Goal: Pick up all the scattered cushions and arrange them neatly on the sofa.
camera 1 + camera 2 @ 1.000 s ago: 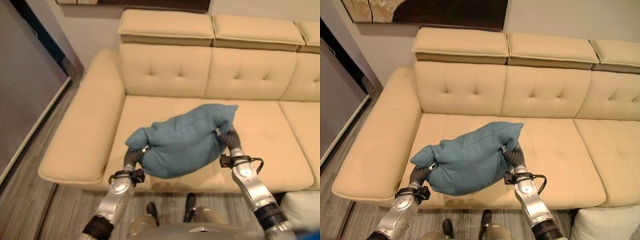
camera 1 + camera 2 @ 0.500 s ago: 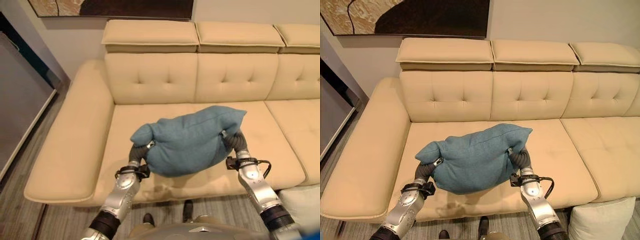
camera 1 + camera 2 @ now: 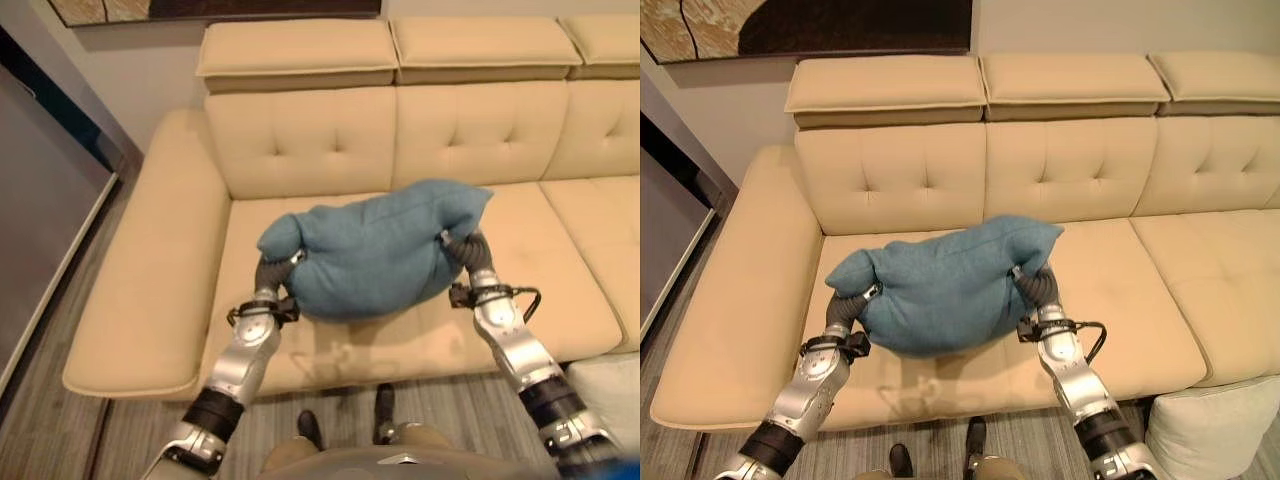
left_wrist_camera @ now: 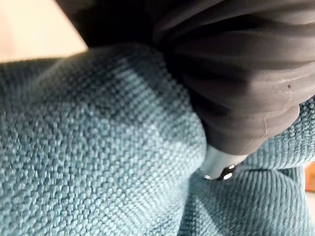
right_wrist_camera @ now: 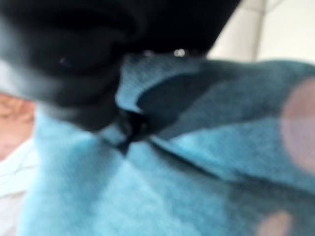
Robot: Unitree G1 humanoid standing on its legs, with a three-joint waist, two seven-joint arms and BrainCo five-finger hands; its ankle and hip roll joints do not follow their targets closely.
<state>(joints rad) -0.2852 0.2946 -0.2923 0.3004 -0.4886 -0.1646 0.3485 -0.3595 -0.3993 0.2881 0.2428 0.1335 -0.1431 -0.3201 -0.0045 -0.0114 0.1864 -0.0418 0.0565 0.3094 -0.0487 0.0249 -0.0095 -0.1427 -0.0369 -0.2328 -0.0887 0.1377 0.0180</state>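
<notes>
Both hands (image 3: 270, 272) raised, sunk in blue cushion (image 3: 375, 250) above sofa (image 3: 150, 260)

the cushion (image 3: 375, 250) is teal cloth with a coarse, nubby weave, matt and a little rough, creased where it bunches against the dark ribbed cover of the left hand (image 4: 231, 73), which looks like soft matt rubber. the sofa (image 3: 890, 175) is cream upholstery with a smooth, faintly sheened, leather-like skin, button-tufted on the backrest. the floor (image 3: 50, 400) shows grey wood-grain planks with a dull finish.
</notes>
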